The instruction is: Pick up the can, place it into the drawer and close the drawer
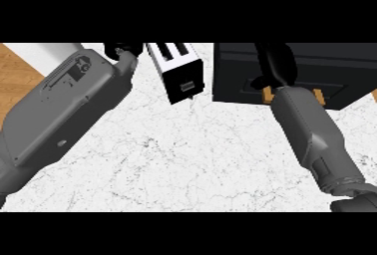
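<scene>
From my station I see 2 grey forearms coming in over the white marbled worktop (184,159). The left forearm (63,112) runs up and to the right from the lower left edge, and the left hand (121,50) shows only as a black bit at the top of the scene, cut off there; I cannot tell how its fingers stand. The right forearm (313,134) runs from the lower right corner up and slightly left to the black drawer unit (236,69) at the upper right. The right hand (274,62) lies over the top of that dark unit, black on black, and I cannot tell whether its fingers are apart or together, nor whether they hold anything. 2 small orange tabs (319,96) show at either side of the wrist, against the unit's front edge.

Between the 2 arms lies a black and white boxy object (175,69), its long axis running from the top edge down and a little to the right, with a small white mark near its lower end.

The can does not show in this view; where it sits I cannot tell. A strip of wooden floor (18,79) shows at the left, beyond the worktop's edge.
</scene>
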Controlling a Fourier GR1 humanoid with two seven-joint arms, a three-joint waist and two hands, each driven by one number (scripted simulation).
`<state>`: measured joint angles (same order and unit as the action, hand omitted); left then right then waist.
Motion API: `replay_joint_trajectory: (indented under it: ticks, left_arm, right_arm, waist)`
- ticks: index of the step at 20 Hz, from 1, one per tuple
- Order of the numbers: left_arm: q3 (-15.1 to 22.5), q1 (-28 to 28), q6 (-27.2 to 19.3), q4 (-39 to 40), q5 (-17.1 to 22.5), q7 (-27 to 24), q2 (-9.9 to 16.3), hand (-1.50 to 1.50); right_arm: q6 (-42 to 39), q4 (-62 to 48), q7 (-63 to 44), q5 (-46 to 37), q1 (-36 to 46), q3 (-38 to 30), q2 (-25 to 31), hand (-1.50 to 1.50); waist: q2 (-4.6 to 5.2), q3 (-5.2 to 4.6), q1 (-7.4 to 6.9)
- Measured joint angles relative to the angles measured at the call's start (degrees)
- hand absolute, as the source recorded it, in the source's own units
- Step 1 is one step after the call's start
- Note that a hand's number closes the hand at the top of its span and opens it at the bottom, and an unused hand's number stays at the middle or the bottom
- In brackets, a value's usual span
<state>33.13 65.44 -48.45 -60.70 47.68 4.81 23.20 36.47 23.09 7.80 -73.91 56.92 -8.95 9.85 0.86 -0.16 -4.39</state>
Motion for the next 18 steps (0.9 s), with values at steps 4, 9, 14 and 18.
replay_joint_trajectory:
  ticks: [4, 9, 14, 18]
  left_arm:
    - [-0.2, -0.8, 0.1, -2.1, -0.7, 0.9, 1.3, -1.50]
    - [-0.2, -1.5, -0.1, -4.5, -1.3, 2.3, 2.3, -1.50]
    - [-0.5, -2.5, 0.5, -6.2, -1.5, 3.3, 3.3, -1.50]
    - [-0.8, -2.4, 0.7, -7.2, -1.5, 4.3, 3.9, -1.50]
  right_arm:
    - [0.9, -4.3, -0.7, -0.5, 3.6, -0.8, 0.8, -1.50]
    - [0.4, -8.4, -1.6, -1.0, 6.9, -1.5, 2.3, -1.50]
    - [-1.1, -11.4, -2.1, -1.6, 9.2, -1.8, 3.6, -1.50]
    - [-4.5, -12.9, 3.1, 1.4, 10.5, -4.3, 3.7, -1.50]
  waist:
    - [0.46, 0.20, -0.43]
    - [1.05, 0.45, -0.97]
    - [1.55, 0.69, -1.48]
    - [1.81, 0.88, -1.42]
